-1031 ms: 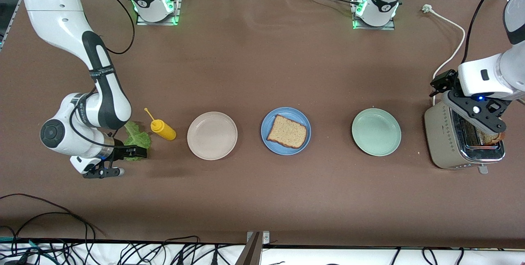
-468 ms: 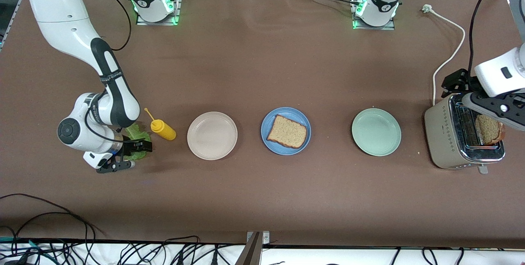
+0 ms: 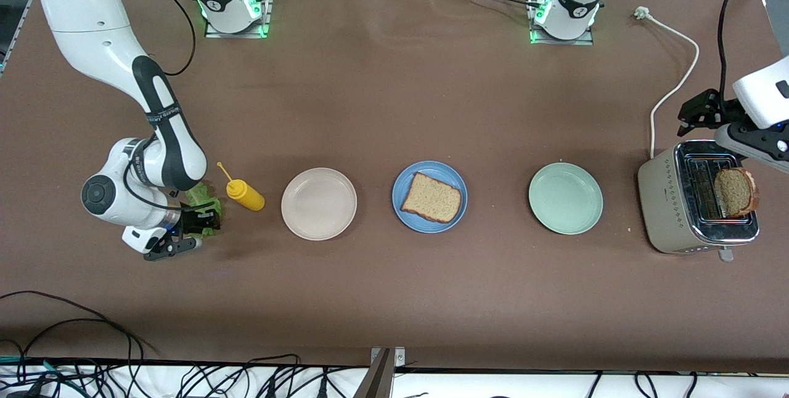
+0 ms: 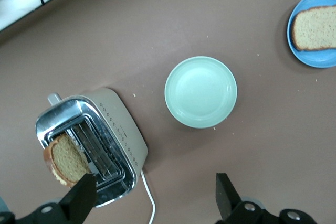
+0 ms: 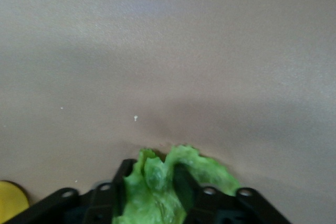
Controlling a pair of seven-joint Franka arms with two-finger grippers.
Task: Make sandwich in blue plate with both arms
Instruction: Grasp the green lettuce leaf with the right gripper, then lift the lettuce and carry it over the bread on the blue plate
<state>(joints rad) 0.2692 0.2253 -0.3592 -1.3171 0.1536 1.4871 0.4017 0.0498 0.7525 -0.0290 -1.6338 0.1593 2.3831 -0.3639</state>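
Note:
One brown bread slice (image 3: 431, 198) lies on the blue plate (image 3: 456, 179), which also shows in the left wrist view (image 4: 315, 59). A second slice (image 3: 733, 191) (image 4: 65, 158) stands tilted in the toaster's slot. My left gripper (image 3: 755, 146) (image 4: 155, 198) hangs open above the toaster, holding nothing. At the right arm's end of the table, my right gripper (image 3: 188, 233) (image 5: 152, 174) is down at the table, closing on the crumpled green lettuce leaf (image 3: 200, 193) (image 5: 157, 192) bunched between its fingers.
A yellow squeeze bottle (image 3: 245, 194) lies beside the lettuce. A beige plate (image 3: 318, 203) and a mint-green plate (image 3: 565, 198) (image 4: 200, 92) flank the blue one. The silver toaster (image 3: 669, 207) (image 4: 118, 129) stands at the left arm's end, its white cable (image 3: 678, 71) trailing toward the bases.
My left gripper has lifted away from the toaster, leaving the slice in the slot. My right gripper has shifted onto the lettuce and is closing on it, bunching the leaf.

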